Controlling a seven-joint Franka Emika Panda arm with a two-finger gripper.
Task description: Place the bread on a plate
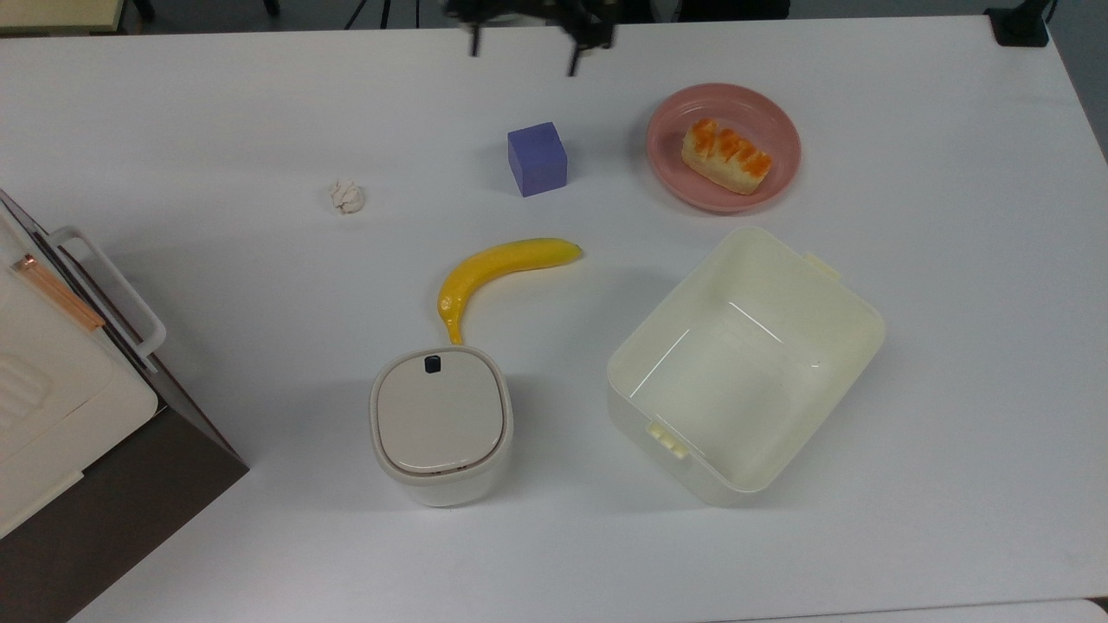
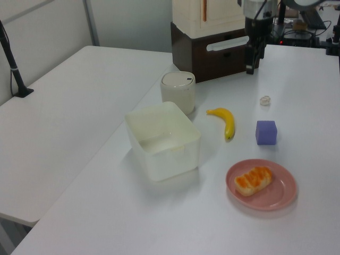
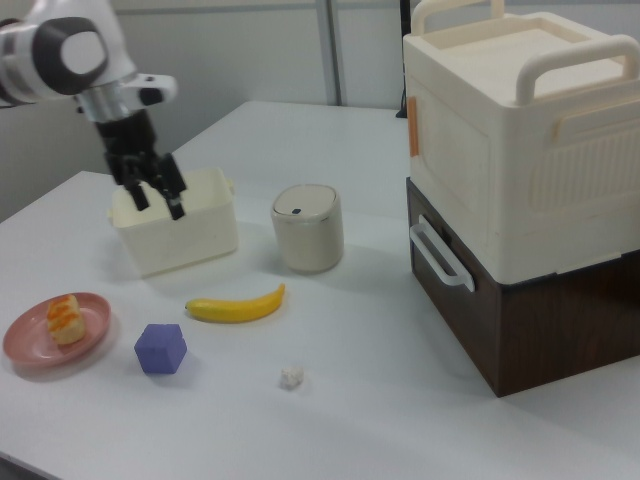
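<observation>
The bread [image 1: 725,156], a small loaf with an orange-brown ridged top, lies on the pink plate [image 1: 773,122] at the top view's upper right. Nothing is touching it. The left view has the bread [image 2: 253,180] on the plate [image 2: 280,197] near the front, and the right view has the bread [image 3: 64,319] on the plate [image 3: 28,346] at the lower left. My gripper [image 1: 522,59] hangs open and empty in the air, well to the top view's left of the plate, beyond the purple cube. The gripper [image 3: 158,203] appears in front of the cream tub in the right view, and the gripper [image 2: 249,66] is high up in the left view.
A purple cube [image 1: 537,158], a banana [image 1: 502,266] and a white paper wad [image 1: 346,196] lie mid-table. A large cream tub [image 1: 853,316] stands near the plate, with a lidded white bin [image 1: 440,423] to the top view's left of it. A cream and brown cabinet [image 3: 520,190] stands at the table's edge.
</observation>
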